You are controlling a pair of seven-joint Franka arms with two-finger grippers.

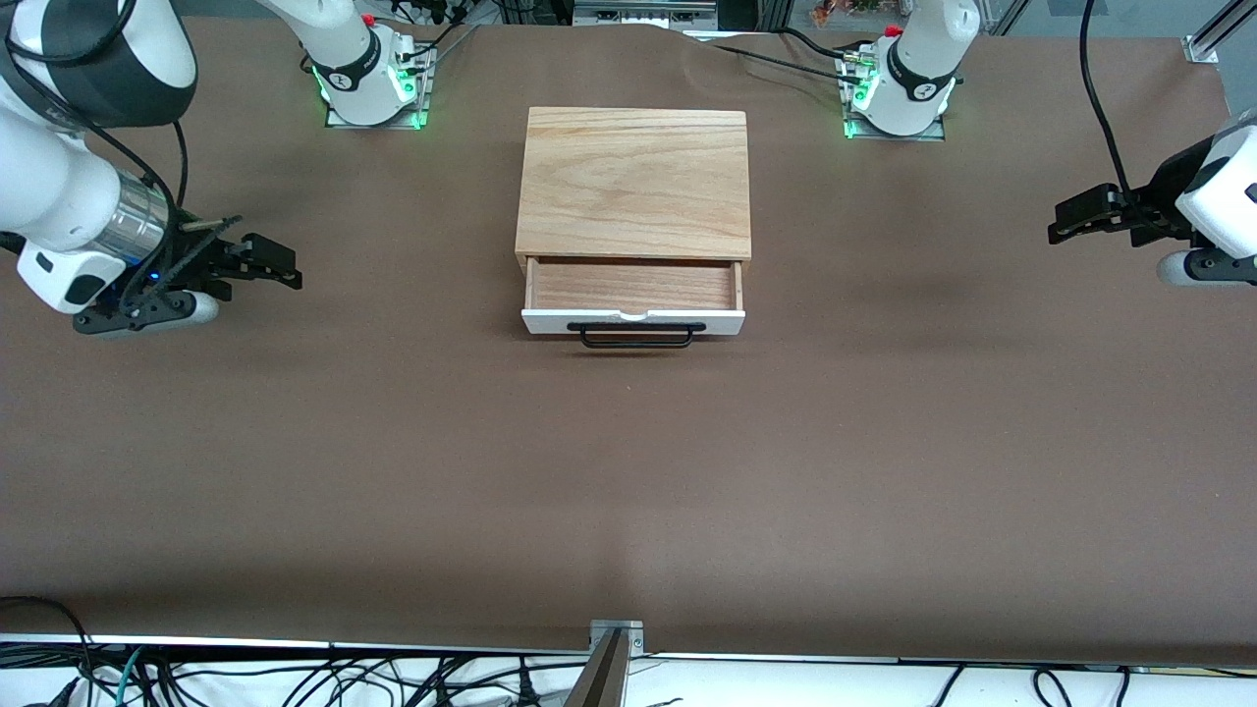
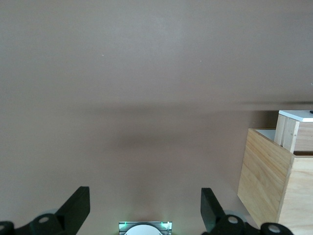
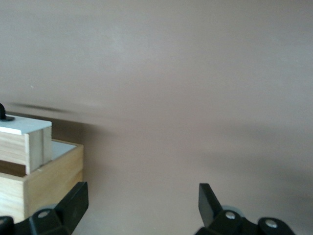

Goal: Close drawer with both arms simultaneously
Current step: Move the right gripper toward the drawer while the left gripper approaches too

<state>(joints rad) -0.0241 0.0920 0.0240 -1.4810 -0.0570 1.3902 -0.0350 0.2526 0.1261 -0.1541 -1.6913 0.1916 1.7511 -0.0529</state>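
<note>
The oak-grain box (image 1: 634,182) stands mid-table toward the robots' bases. Its drawer (image 1: 633,293) is pulled partly out toward the front camera, showing a light-wood tray, a white front panel and a black wire handle (image 1: 636,336). My left gripper (image 1: 1056,224) is open and empty, above the table at the left arm's end, well apart from the box. My right gripper (image 1: 292,270) is open and empty, above the table at the right arm's end. The box's side and the drawer corner show in the left wrist view (image 2: 274,171) and in the right wrist view (image 3: 34,166).
A brown mat (image 1: 628,471) covers the table. The arm bases (image 1: 368,79) (image 1: 899,88) stand on either side of the box's back. Cables lie along the table edge nearest the front camera.
</note>
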